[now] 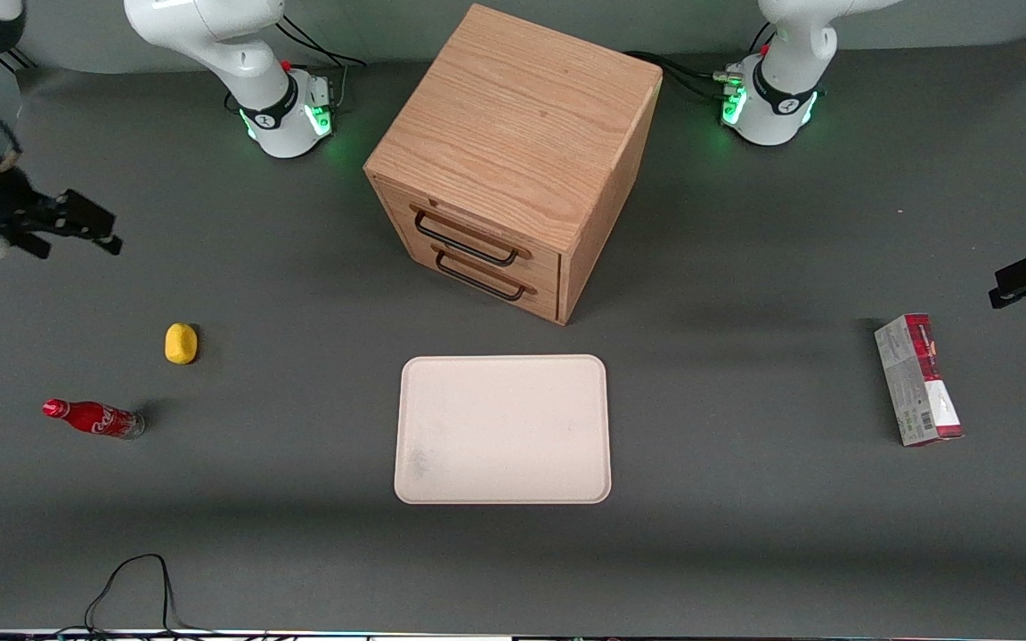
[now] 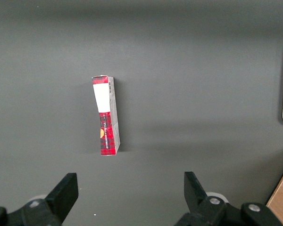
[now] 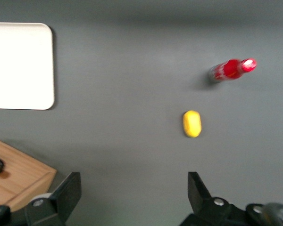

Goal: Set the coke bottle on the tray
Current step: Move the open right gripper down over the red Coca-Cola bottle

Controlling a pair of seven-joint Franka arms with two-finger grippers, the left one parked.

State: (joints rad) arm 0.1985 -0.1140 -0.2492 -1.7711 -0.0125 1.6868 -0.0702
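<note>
The tray point(image 1: 502, 429) lies nearest the front camera on the desk point(image 1: 745, 534), bare, with the bottle point(image 1: 93, 418) well apart toward the working arm's end, near a yellow lump point(image 1: 181, 344). The hand point(image 1: 77, 227), fingers apart and holding nothing, hovers high above; it should descend and close across the body. Whether the bottle stands or lies is hard to tell.

A wooden drawer box point(image 1: 513, 160) with two dark handles sits mid-table near the edge farthest from the front camera. A little yellow lump point(image 1: 181, 344) lies toward the working arm's end. A red-and-grey carton point(image 1: 917, 379) lies flat near the parked arm's end. Black cable point(image 1: 134, 588) loops at the near edge.
</note>
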